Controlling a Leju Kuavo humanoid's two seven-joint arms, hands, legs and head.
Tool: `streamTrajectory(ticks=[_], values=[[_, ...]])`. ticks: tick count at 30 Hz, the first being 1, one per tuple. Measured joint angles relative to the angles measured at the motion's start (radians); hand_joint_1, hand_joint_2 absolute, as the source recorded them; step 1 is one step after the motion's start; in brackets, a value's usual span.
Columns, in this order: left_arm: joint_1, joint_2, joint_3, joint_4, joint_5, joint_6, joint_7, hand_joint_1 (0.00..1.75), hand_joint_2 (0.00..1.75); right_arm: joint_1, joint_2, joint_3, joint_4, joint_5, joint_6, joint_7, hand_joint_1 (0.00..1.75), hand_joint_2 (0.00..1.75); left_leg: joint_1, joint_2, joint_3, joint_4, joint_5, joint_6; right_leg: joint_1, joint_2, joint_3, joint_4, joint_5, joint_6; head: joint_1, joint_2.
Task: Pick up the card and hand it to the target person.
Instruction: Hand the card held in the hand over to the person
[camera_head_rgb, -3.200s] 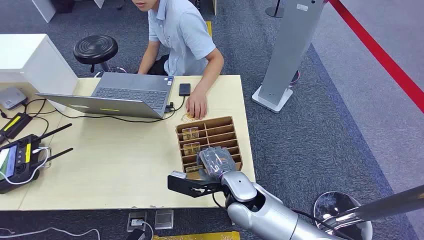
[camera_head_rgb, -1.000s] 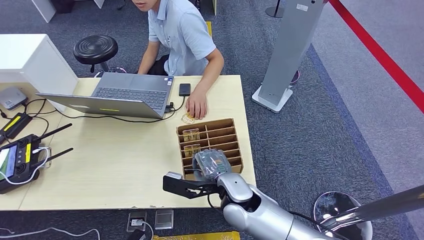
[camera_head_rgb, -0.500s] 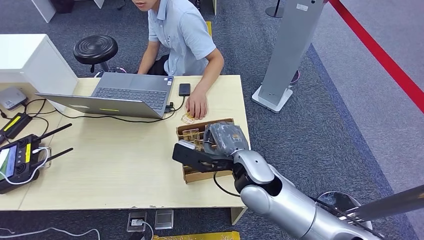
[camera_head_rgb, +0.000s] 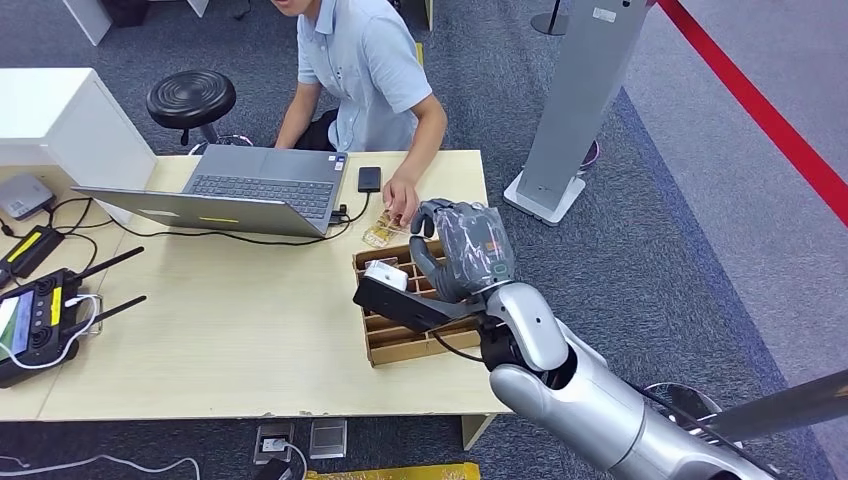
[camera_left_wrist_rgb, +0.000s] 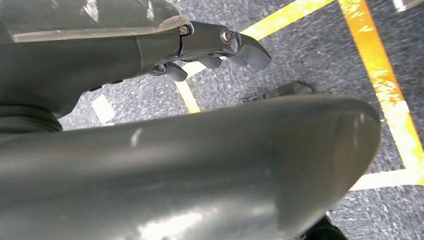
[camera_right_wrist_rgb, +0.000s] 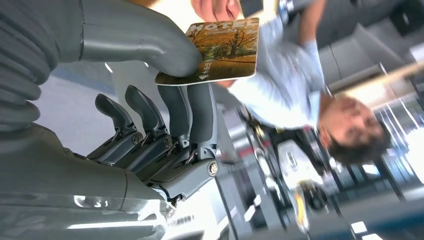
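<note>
Right hand (camera_right_wrist_rgb: 150, 95) pinches the card (camera_right_wrist_rgb: 225, 47).
We judge pickup done; handover to the person's hand (camera_head_rgb: 400, 205), frame centre, remains.

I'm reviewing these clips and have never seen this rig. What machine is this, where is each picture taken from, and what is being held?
This is a humanoid robot with silver arms and many-fingered hands. The wide picture comes from its head, looking down at a wooden table with a laptop, a phone, a slotted card box and a seated person. The other two come from cameras behind each wrist. The right hand pinches a hotel card between thumb and fingers, lifted towards the person's hand. The left hand hangs over the floor, holding nothing.
</note>
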Motion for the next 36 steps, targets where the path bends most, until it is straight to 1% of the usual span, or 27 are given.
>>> streamTrajectory(ticks=[3,6,15,21,27,29,31,32,33,36], values=[[-0.010,-0.005,0.000,0.000,-0.006,-0.005,0.000,0.00,0.00,-0.001,0.014,-0.014,0.067,0.071,-0.094,-0.043,1.57,1.75,0.000,0.000,0.000,0.000,0.000,0.000,0.000,0.000,0.000,0.000,0.000,0.000,0.000,0.000],[-0.018,-0.008,0.000,0.000,-0.009,-0.007,0.001,0.00,0.00,-0.001,0.030,-0.028,0.134,0.102,-0.144,-0.059,1.57,1.75,0.000,0.000,0.000,0.000,0.000,0.000,0.000,0.000,0.000,0.000,0.000,0.000,0.000,0.000],[-0.020,-0.008,0.000,0.000,-0.009,-0.009,0.006,0.00,0.00,-0.002,0.077,-0.055,0.278,0.105,-0.165,-0.084,1.57,1.75,0.000,0.000,0.000,0.000,0.000,0.000,0.000,0.000,0.000,0.000,0.000,0.000,0.000,0.000],[-0.020,-0.008,0.000,0.000,-0.003,-0.010,0.007,0.00,0.00,-0.009,0.105,-0.063,0.338,0.103,-0.180,-0.100,1.57,1.75,0.000,0.000,0.000,0.000,0.000,0.000,0.000,0.000,0.000,0.000,0.000,0.000,0.000,0.000],[-0.019,-0.008,0.000,0.000,-0.001,-0.010,0.007,0.00,0.00,-0.014,0.121,-0.064,0.367,0.103,-0.189,-0.105,1.57,1.75,0.000,0.000,0.000,0.000,0.000,0.000,0.000,0.000,0.000,0.000,0.000,0.000,0.000,0.000],[-0.019,-0.008,0.000,0.000,0.001,-0.012,0.005,0.00,0.00,-0.015,0.124,-0.064,0.374,0.103,-0.193,-0.106,0.79,1.75,0.000,0.000,0.000,0.000,0.000,0.000,0.000,0.000,0.000,0.000,0.000,0.000,0.000,0.000],[-0.018,-0.008,0.000,0.000,0.004,-0.017,0.000,0.00,0.87,-0.016,0.127,-0.064,0.382,0.103,-0.195,-0.107,0.00,1.75,0.000,0.000,0.000,0.000,0.000,0.000,0.000,0.000,0.000,0.000,0.000,0.000,0.000,0.000],[-0.018,-0.008,0.000,0.000,0.005,-0.020,-0.003,0.00,1.31,-0.016,0.128,-0.064,0.385,0.103,-0.196,-0.107,0.00,1.75,0.000,0.000,0.000,0.000,0.000,0.000,0.000,0.000,0.000,0.000,0.000,0.000,0.000,0.000],[-0.018,-0.008,0.000,0.000,0.006,-0.021,-0.006,0.00,1.31,-0.016,0.128,-0.064,0.388,0.103,-0.196,-0.107,0.00,1.75,0.000,0.000,0.000,0.000,0.000,0.000,0.000,0.000,0.000,0.000,0.000,0.000,0.000,0.000],[-0.017,-0.008,0.000,0.000,0.006,-0.026,-0.010,0.00,0.00,-0.016,0.130,-0.064,0.396,0.098,-0.201,-0.108,0.00,1.75,0.000,0.000,0.000,0.000,0.000,0.000,0.000,0.000,0.000,0.000,0.000,0.000,0.000,0.000]])
